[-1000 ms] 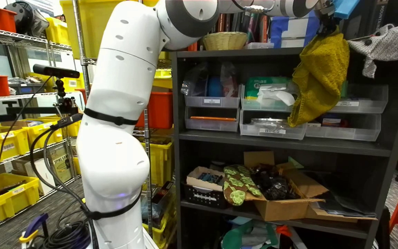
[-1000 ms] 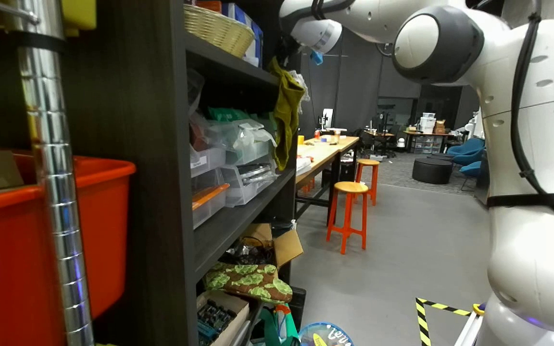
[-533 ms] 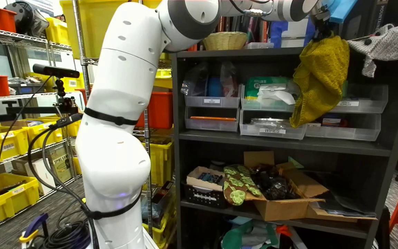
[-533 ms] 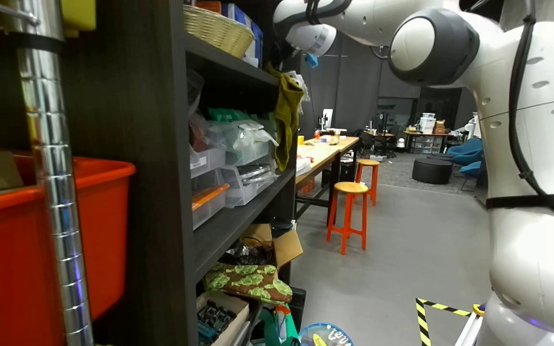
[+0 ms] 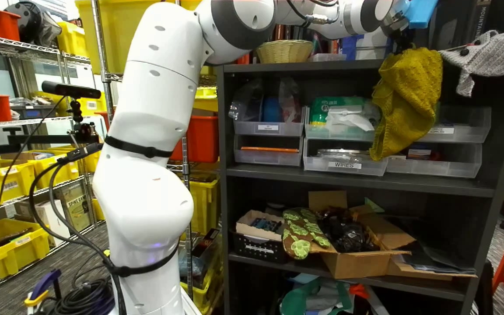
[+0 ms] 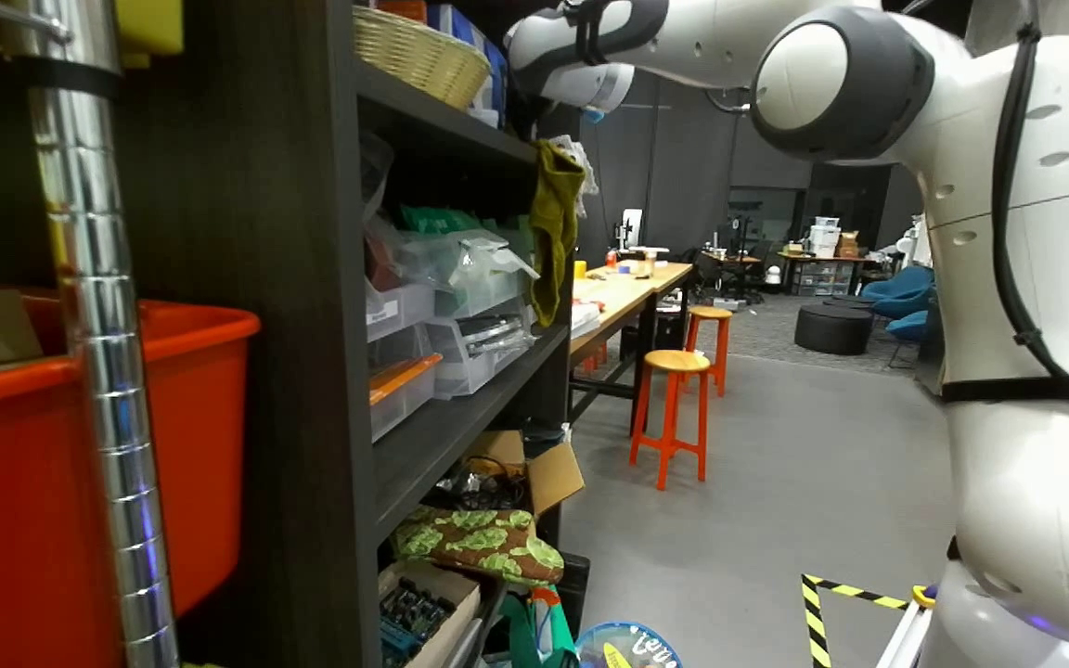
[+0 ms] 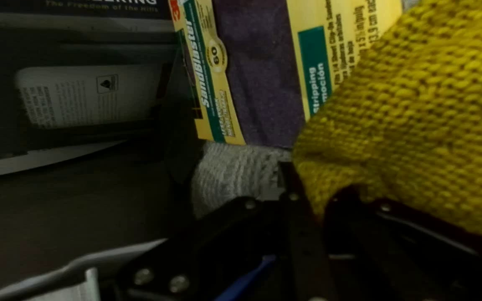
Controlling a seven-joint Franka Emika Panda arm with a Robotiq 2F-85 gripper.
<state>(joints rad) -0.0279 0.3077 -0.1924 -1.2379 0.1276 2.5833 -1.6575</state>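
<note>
A white Franka Emika Panda arm (image 5: 151,183) reaches to the upper part of a dark gray bookcase (image 5: 431,186), its gripper (image 5: 404,43) at the upper end of a mustard-yellow knitted cloth (image 5: 409,100). The wrist view shows the gripper's fingers (image 7: 301,228) drawn together, a fold of the knit pinched between them.

The cloth hangs before the front edge of the top shelf (image 5: 278,67), its long axis close to vertical. In both exterior views the broad, folded part is uppermost and the narrow end points down; in an exterior view that tip slants toward the lower left of the frame, overlapping a clear bin labeled "WIRES" (image 5: 344,166).

Just beside it droops a gray crocheted piece (image 5: 490,57) with a dark round spot; whether the two touch cannot be told. In the wrist view, a SandBlaster sandpaper pack (image 7: 262,75) is partly covered by the yellow knit, and a book (image 7: 98,6) bears the words "The Freedom of the Hills."

A wicker basket (image 5: 285,51) sits farther along the top shelf. Lower down, leaf-patterned padded fabric (image 5: 304,234) lies against an open cardboard box (image 5: 352,267). Orange-legged stools (image 6: 672,399) stand beside a workbench (image 6: 623,299) in the background.
</note>
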